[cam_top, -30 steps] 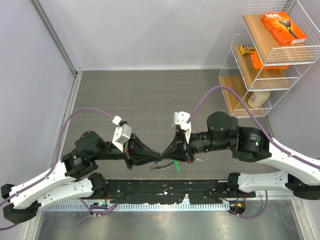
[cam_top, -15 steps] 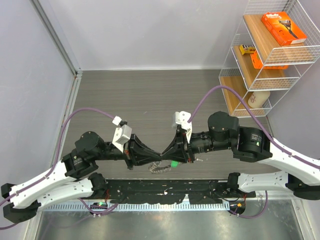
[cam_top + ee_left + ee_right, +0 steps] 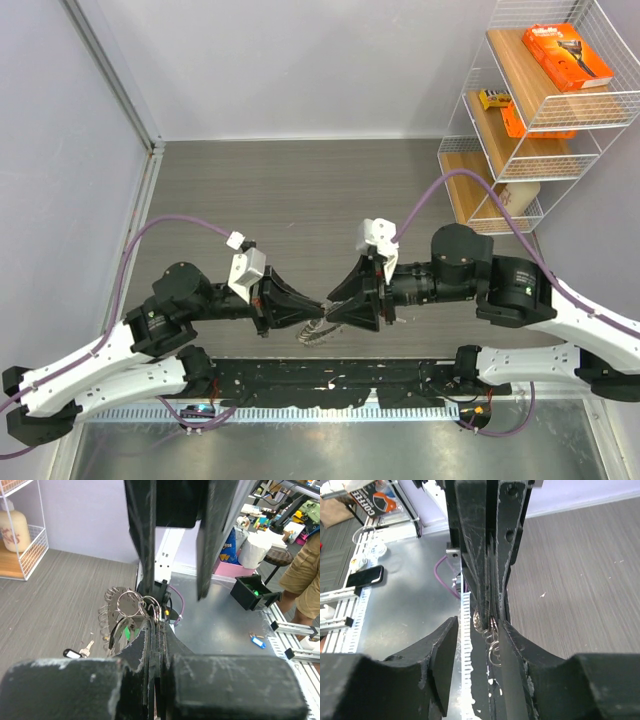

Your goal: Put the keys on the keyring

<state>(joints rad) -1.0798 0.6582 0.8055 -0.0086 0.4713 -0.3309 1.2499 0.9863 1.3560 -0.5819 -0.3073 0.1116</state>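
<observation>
Grey wood-grain table [image 3: 300,190], lilac walls, wire shelf [image 3: 540,155] far up and right of the keyring.

Top view: my left gripper [image 3: 319,316] reaches in from the left of the keyring [image 3: 314,332]. Its fingers are pressed together to a point and the keyring hangs just under the tip. My right gripper [image 3: 340,306] faces it from the right of the keyring, jaws spread, with my left tip at their mouth.

Left wrist view: my left fingers [image 3: 150,650] are clamped tight, pinching the keyring [image 3: 131,604] at the tip. Small silver keys [image 3: 111,611] fan out left of the ring and the green tag [image 3: 131,632] sits just below it. My right fingers [image 3: 142,535] stand above the keyring, wide apart; can't tell if either one touches it. Down and left of the keyring, a silver key with a black tag [image 3: 72,653] lies loose on the table.

Right wrist view: my right fingers [image 3: 442,665] are in the foreground, spread, with a clear gap. The left gripper [image 3: 489,617] runs down the middle from above, squeezed closed, thin metal showing in its seam. Loops of the keyring [image 3: 494,651] poke out under that tip, between my right fingers and nearer the right-hand one; contact unclear. The fanned keys are hidden here.
</observation>
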